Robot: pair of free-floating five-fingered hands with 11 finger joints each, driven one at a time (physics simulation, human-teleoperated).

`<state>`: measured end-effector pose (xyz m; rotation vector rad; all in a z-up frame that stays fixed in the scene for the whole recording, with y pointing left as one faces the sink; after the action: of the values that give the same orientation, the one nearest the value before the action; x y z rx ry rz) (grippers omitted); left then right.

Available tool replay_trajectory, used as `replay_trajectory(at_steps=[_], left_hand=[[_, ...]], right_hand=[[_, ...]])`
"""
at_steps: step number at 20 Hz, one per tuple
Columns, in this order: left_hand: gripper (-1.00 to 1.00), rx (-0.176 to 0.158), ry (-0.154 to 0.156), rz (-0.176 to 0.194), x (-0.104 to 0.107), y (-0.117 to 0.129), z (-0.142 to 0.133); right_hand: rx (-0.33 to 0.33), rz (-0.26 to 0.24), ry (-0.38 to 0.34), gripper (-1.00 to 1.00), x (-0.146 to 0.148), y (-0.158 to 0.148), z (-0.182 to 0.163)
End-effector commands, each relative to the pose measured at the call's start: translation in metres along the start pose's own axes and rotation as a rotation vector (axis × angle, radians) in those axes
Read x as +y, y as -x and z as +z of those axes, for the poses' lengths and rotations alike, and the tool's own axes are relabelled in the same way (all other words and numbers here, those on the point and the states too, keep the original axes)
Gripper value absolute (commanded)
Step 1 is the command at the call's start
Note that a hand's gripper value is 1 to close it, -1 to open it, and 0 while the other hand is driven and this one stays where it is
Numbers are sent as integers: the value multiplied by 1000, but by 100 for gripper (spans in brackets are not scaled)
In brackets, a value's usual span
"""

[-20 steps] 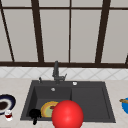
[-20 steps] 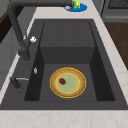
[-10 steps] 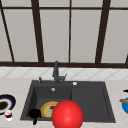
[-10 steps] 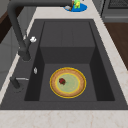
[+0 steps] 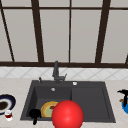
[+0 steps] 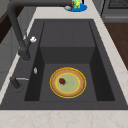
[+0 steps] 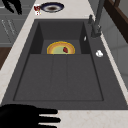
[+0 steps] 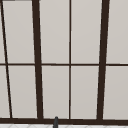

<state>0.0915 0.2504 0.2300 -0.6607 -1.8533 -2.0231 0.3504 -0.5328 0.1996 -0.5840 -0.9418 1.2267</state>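
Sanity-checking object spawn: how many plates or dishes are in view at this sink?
3. A yellow-rimmed plate in the sink basin; a dark blue plate on the counter left of the sink; a blue dish on the right counter, by the right hand. Others may be hidden.

Front, both sides share sink (image 5: 30, 100) — upper faces window (image 8: 70, 62).

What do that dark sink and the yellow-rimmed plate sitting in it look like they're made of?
The sink looks like matte dark grey stone composite or coated metal: flat and dull, no bright reflections. The plate in its basin looks like glazed ceramic, with a smooth yellow-orange rim and pale green centre, though plastic is possible.
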Motion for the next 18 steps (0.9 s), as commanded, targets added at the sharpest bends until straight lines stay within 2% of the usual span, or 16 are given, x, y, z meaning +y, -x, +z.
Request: replay_trajectory(at_steps=[1, 11, 13, 18], left_hand=[[0, 0, 0, 0, 0, 0, 0], [0, 0, 0, 0, 0, 0, 0], [0, 0, 0, 0, 0, 0, 0], [0, 0, 0, 0, 0, 0, 0]], right_hand=[[35, 70, 11, -100, 15, -23, -8], [87, 138, 11, -100, 55, -86, -29], [87, 135, 6, -100, 65, -101, -34], [115, 179, 16, -100, 94, -129, -51]])
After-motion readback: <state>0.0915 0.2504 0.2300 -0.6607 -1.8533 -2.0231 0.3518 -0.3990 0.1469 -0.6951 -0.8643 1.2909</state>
